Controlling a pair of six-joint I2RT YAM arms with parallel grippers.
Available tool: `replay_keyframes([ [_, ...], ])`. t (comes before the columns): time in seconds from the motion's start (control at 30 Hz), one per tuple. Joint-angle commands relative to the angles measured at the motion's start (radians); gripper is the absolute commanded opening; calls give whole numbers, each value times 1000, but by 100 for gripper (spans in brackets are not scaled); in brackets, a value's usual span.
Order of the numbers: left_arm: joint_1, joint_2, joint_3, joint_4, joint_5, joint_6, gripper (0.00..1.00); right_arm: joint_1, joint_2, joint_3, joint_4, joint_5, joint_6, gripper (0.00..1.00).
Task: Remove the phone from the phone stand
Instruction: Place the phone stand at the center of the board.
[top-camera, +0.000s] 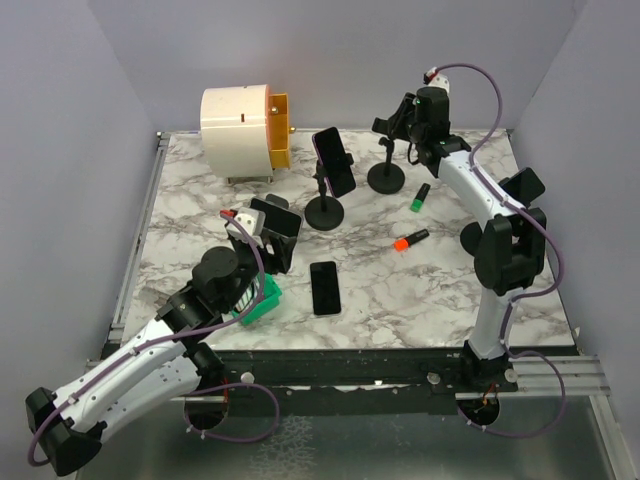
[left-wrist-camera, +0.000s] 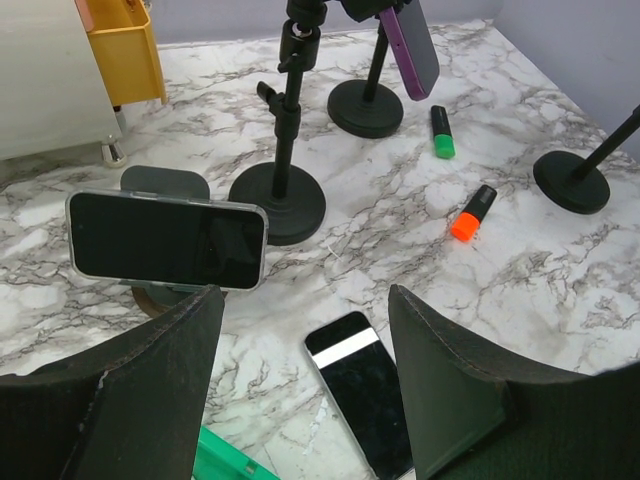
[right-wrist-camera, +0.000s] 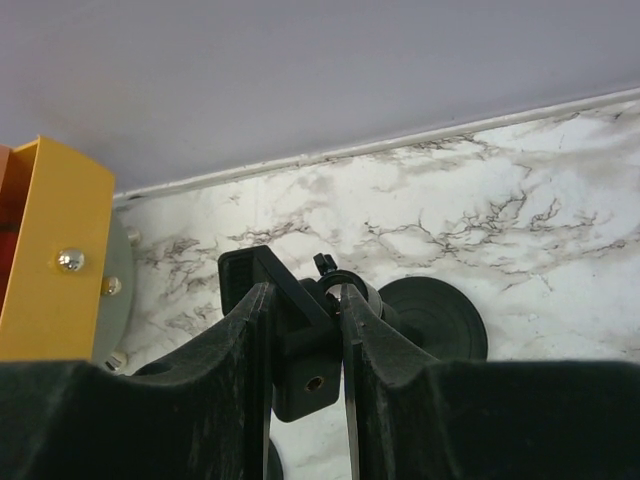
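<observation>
A black phone lies flat on the marble, and in the left wrist view this flat phone shows below and between my open left fingers. My left gripper holds nothing. Left of it a second phone sits sideways in a low stand. A purple phone is clamped on a tall stand. My right gripper is shut on the clamp head of an empty phone stand, above its round base.
A white and yellow drum-shaped device stands at the back left. A green marker and an orange marker lie right of centre. Another stand base is by the right arm. A green object lies under my left wrist.
</observation>
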Motion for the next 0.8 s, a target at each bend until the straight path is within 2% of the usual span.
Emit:
replay_keyframes([
  [0.0, 15, -3, 3, 11, 24, -11, 68, -3, -2, 42, 77, -19, -9, 0],
  [0.03, 18, -3, 3, 11, 27, -13, 68, -3, -3, 40, 71, -20, -9, 5],
  [0.2, 24, -10, 2, 15, 39, -17, 68, -3, -24, 17, 49, -14, -12, 56],
  [0.3, 25, -13, 0, 14, 42, -19, 68, -3, -38, 24, 23, 0, -14, 74],
  [0.43, 25, -22, 0, 14, 43, -20, 68, -4, -67, 42, -12, 4, -16, 84],
  [0.57, 25, -33, -4, 17, 48, -22, 68, -4, -117, 62, -60, 54, 2, 90],
  [0.6, 25, -37, -4, 18, 48, -23, 68, -4, -130, 78, -84, 71, 6, 96],
  [0.63, 25, -40, -6, 19, 48, -24, 68, -4, -145, 89, -100, 82, 6, 99],
  [0.77, 25, -50, -11, 25, 49, -27, 68, -3, -257, 74, -120, 78, 20, 100],
])
